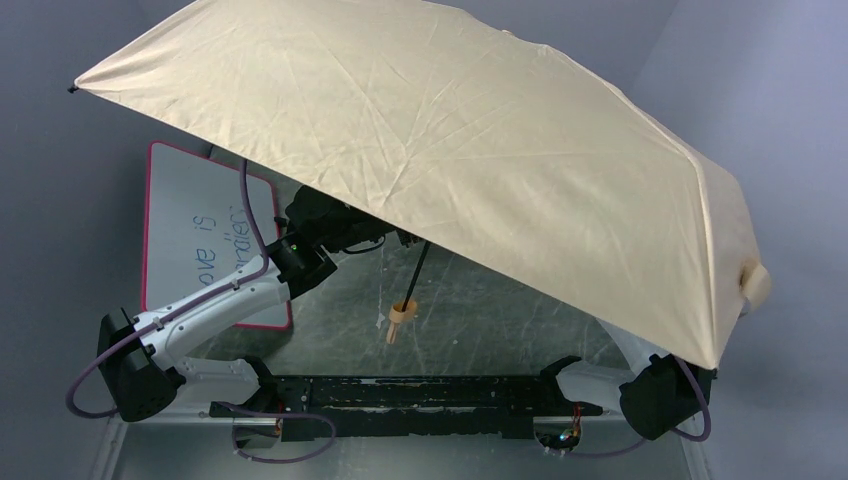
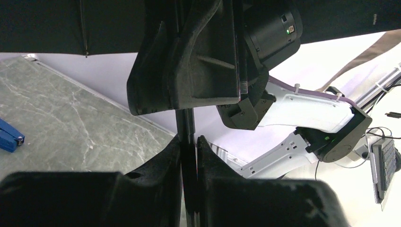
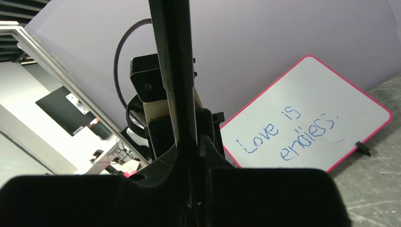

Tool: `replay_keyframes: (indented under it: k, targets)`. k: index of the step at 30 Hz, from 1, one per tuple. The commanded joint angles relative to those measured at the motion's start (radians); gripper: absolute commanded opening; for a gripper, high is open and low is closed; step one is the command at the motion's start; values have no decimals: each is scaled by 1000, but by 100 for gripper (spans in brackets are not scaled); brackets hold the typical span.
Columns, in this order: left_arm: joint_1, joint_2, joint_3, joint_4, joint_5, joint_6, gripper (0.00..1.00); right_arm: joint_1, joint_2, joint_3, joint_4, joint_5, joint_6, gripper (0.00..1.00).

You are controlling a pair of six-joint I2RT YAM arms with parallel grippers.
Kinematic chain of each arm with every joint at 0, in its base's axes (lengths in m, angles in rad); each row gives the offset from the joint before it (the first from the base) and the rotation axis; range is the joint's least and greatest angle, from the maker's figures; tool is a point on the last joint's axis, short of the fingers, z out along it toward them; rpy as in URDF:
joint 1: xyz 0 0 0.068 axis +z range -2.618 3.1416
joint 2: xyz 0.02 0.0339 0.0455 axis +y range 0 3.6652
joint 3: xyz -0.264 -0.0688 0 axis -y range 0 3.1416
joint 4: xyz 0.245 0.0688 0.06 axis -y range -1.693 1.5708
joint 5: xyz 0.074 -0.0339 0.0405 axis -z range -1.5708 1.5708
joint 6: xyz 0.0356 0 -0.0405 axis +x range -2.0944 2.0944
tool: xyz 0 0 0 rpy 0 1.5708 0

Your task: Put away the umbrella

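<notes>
The umbrella is open; its beige canopy spreads over most of the top view. Its thin black shaft slants down to the tan handle knob, which hangs above the table. A tan strap sits at the canopy's right edge. My left gripper is shut on the shaft; in the top view it reaches under the canopy. My right gripper is also shut on the shaft, close to the left one. The canopy hides it in the top view.
A pink-framed whiteboard with blue writing leans against the left side wall; it also shows in the right wrist view. A blue object lies on the grey marbled table. The right arm's base stands at the front right.
</notes>
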Motion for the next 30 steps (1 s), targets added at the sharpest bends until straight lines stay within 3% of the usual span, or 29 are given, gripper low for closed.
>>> replay_keyframes:
  k: [1,5,9,14,19,30]
  targets:
    - [-4,-4,35,44,13,27,5,11,-15,7,42,-14,32,0]
    - [-4,-13,48,24,-14,24,5,10,-18,14,-5,2,-7,12]
    - [-3,-30,60,-17,-64,37,5,10,-32,18,-74,31,-69,38]
    - [-5,-61,59,-59,-133,57,5,9,-62,-7,-149,112,-130,59]
    - [-5,-93,43,-76,-207,62,5,10,-95,-54,-183,211,-166,65]
    - [-8,-158,-4,-101,-357,76,5,11,-141,-135,-213,359,-190,67]
